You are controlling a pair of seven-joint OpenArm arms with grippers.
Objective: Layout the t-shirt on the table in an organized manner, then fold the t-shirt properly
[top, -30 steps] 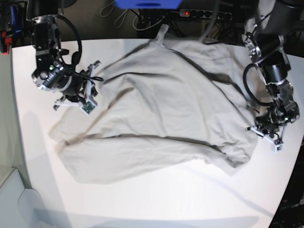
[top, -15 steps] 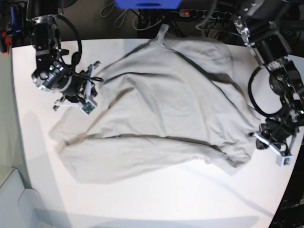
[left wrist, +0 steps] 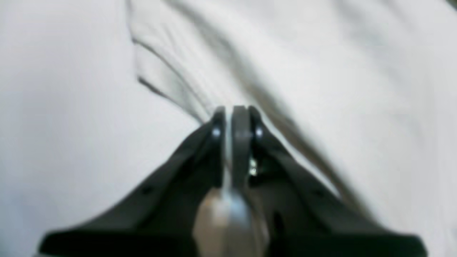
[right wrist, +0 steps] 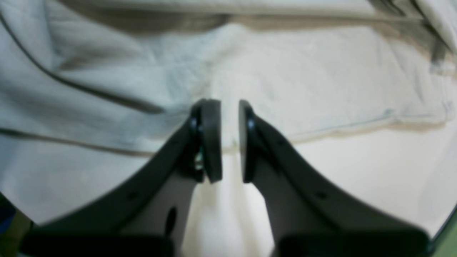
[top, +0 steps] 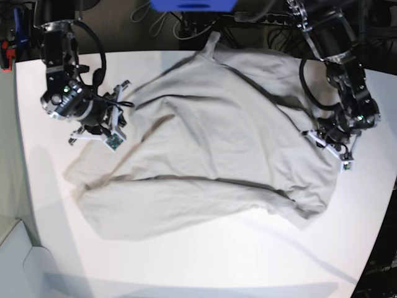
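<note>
- The shirt (top: 217, 149) lies spread but wrinkled across the middle of the tabletop (top: 205, 261), with long creases running through it and one corner bunched toward the near right.
- The left tool (left wrist: 234, 117) has its jaws pressed together; the wrist view is blurred, so whether any cloth sits between them cannot be told.
- Just ahead of that tool is a folded shirt edge, with bare tabletop to its left and shirt fabric to its right.
- In the base view the left tool (top: 329, 139) sits at the shirt's right edge.
- The right tool (right wrist: 228, 139) has its jaws nearly together with a narrow gap between them, and nothing is seen gripped.
- Ahead of the right tool a hemmed shirt edge runs across, with creased fabric beyond it and bare tabletop beneath and to its right.
- In the base view the right tool (top: 102, 124) is at the shirt's left side, near a sleeve.
</note>
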